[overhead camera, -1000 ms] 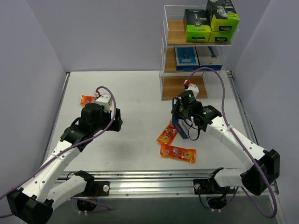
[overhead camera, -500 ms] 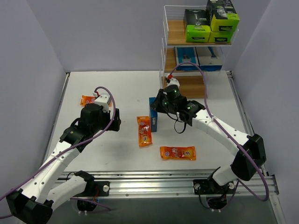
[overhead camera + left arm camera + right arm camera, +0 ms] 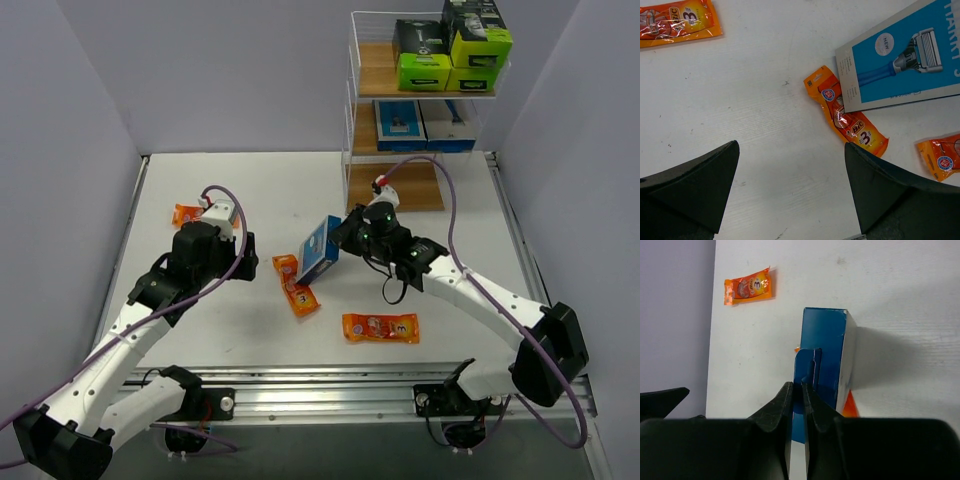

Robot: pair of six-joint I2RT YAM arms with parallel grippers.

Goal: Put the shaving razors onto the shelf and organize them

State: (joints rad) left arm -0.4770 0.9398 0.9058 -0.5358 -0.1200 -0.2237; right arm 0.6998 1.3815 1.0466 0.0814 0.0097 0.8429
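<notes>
Overall: white table [image 3: 250, 180], grey walls [image 3: 200, 70]; left jaws agape, right jaws pinching blue card [image 3: 318, 250].

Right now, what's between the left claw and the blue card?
One orange packet, partly overlapped in view by the card's corner; otherwise bare table. Clearest in the left wrist view.

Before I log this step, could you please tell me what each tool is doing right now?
Left tool: open, holding nothing.
Right tool: closed on the flat blue cardboard razor pack.
</notes>
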